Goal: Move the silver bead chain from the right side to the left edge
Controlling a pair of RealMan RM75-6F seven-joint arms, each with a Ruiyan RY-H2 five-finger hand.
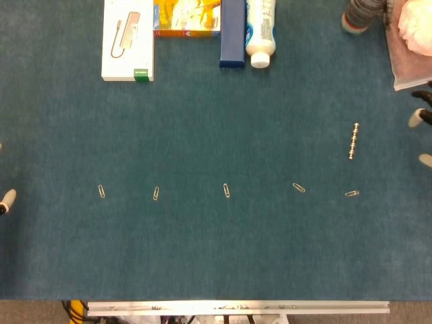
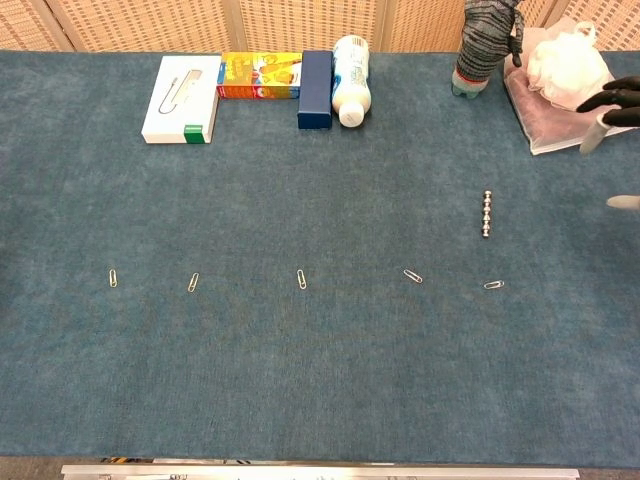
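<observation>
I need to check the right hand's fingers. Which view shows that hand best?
The chest view: the right hand shows dark fingers spread at the frame's right edge. The head view shows only its fingertips there.

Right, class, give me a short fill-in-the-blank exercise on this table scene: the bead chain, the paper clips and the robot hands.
1. The silver bead chain lies on the ____ side of the table.
2. The number of paper clips lying in a row across the cloth is ____.
3. The robot hand nearest the chain is the ____ one, which touches nothing.
4. The white bottle lies next to a dark ____ box.

Missing words: right; five; right; blue
</observation>
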